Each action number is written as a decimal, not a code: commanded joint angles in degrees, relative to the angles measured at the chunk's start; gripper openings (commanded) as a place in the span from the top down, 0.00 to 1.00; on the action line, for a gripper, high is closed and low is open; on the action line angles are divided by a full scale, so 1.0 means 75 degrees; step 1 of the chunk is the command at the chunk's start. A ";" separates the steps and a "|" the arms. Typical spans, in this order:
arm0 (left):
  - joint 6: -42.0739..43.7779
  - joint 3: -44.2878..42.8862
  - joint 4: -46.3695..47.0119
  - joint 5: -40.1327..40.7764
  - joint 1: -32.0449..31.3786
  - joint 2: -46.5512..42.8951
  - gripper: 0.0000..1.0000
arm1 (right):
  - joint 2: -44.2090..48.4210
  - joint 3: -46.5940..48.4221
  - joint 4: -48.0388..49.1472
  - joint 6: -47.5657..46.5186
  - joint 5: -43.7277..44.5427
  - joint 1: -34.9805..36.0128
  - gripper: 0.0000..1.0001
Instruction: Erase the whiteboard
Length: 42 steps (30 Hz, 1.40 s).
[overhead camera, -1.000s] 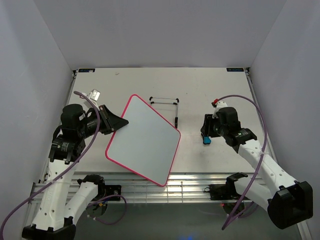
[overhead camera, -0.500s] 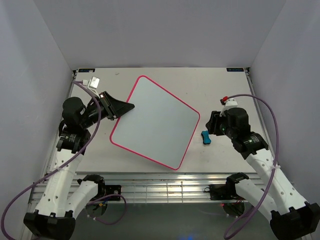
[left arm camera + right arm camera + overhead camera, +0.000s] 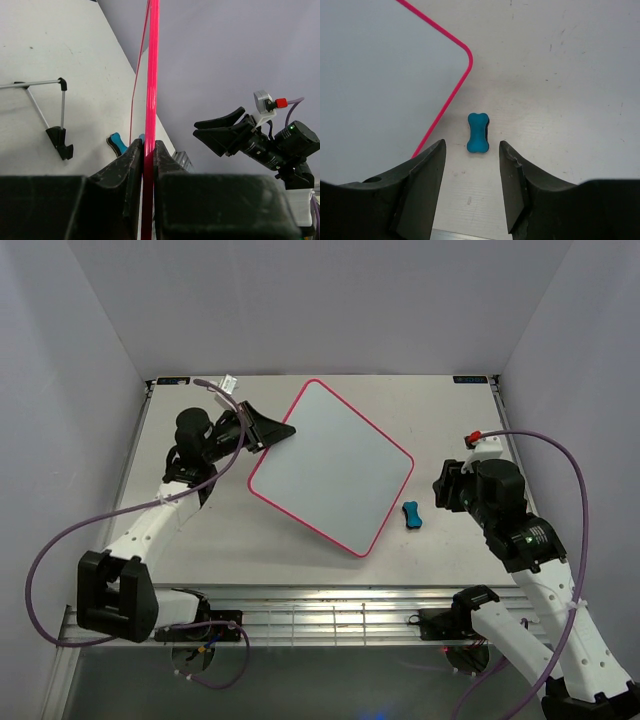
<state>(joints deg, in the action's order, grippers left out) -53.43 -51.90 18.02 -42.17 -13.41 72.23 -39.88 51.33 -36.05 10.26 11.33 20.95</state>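
The whiteboard is glossy white with a pink-red frame and shows no marks. It is lifted off the table and tilted. My left gripper is shut on its left edge. In the left wrist view the pink frame runs edge-on between my shut fingers. The small blue bone-shaped eraser lies on the table just right of the board. My right gripper is open and empty above it. In the right wrist view the eraser lies ahead between the spread fingers, next to the board's corner.
The silver wire stand stands on the table beneath the board; the board hides it in the top view. The eraser and the right arm also show in the left wrist view. Grey walls enclose the table on three sides.
My left arm has swung the raised board toward the back. My right gripper has risen and pulled back to the right, away from the eraser lying on the table.
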 commanded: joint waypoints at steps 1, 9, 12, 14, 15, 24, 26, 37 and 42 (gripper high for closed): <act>-0.0622 -0.0685 0.2093 0.0043 -0.0239 0.0433 1.00 | -0.0073 0.0175 -0.0126 -0.0068 0.0118 -0.0039 0.47; -0.1055 -0.0943 0.3970 0.0642 -0.0357 0.1970 1.00 | -0.0039 0.0059 -0.0138 0.0061 -0.0643 -0.0039 0.47; -0.1407 -0.1200 0.4686 0.0759 -0.0380 0.2579 1.00 | 0.0078 -0.0023 -0.0232 0.0108 -0.0667 -0.0039 0.47; -0.1419 -0.1481 0.4909 0.0888 -0.0392 0.2837 1.00 | 0.0137 -0.0047 -0.0255 0.0132 -0.0656 -0.0039 0.47; -0.1407 -0.1575 0.4979 0.0923 -0.0403 0.3059 1.00 | 0.0172 -0.0047 -0.0267 0.0132 -0.0679 -0.0039 0.47; -0.1607 -0.2664 0.6655 0.0854 -0.0392 0.4501 1.00 | 0.0091 0.0058 -0.0267 0.0108 -0.1030 -0.0039 0.47; -0.1537 -0.3027 0.6598 0.0702 -0.0368 0.4946 1.00 | 0.0090 0.0116 -0.0326 0.0050 -0.1054 -0.0039 0.47; -0.1571 -0.3908 0.6948 -0.0119 0.0030 0.6026 1.00 | 0.0138 0.0304 -0.0572 -0.0243 -0.1030 -0.0039 0.47; -0.1524 -0.4072 0.7089 -0.0318 0.0159 0.6342 1.00 | 0.0032 0.0304 -0.0466 -0.0255 -0.1276 -0.0039 0.47</act>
<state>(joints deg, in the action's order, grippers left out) -62.96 -78.30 63.81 -44.60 -12.97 121.62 -39.48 51.22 -40.58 9.39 3.49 20.95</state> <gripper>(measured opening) 0.210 0.532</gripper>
